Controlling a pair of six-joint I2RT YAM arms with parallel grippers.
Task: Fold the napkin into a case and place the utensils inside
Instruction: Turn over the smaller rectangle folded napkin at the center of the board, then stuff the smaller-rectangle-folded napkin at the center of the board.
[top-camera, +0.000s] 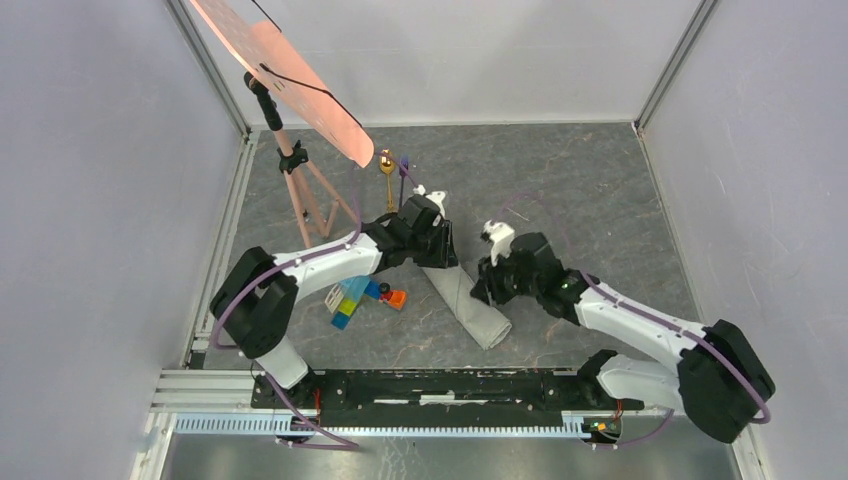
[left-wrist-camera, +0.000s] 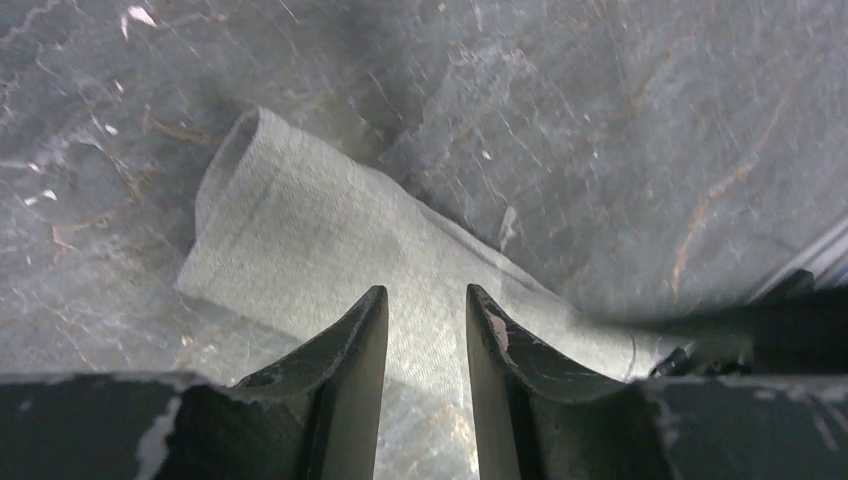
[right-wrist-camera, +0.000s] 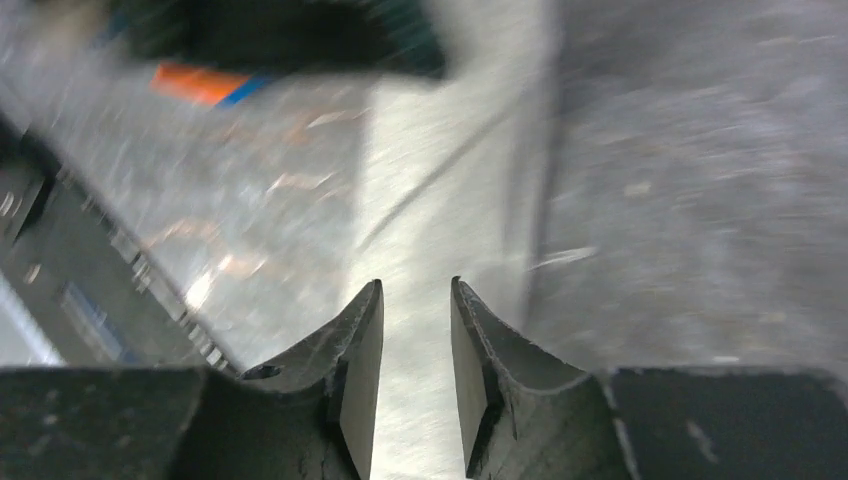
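Spoon (top-camera: 386, 165) and fork (top-camera: 404, 175) lie at the far side, outside the case (top-camera: 468, 303), a narrow folded strip at mid-table. The left gripper (left-wrist-camera: 425, 293) hovers over its far end, fingers parted and empty. The right gripper (right-wrist-camera: 416, 284) hovers over the strip, likewise parted. Folding appears complete. The next move probably calls for turning the strip more sideways.

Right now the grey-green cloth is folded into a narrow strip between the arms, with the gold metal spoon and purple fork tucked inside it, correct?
Not quite. The narrow grey-green cloth strip is folded, but the gold metal spoon and purple fork lie on the table beyond it, not inside; the top external view shows this.
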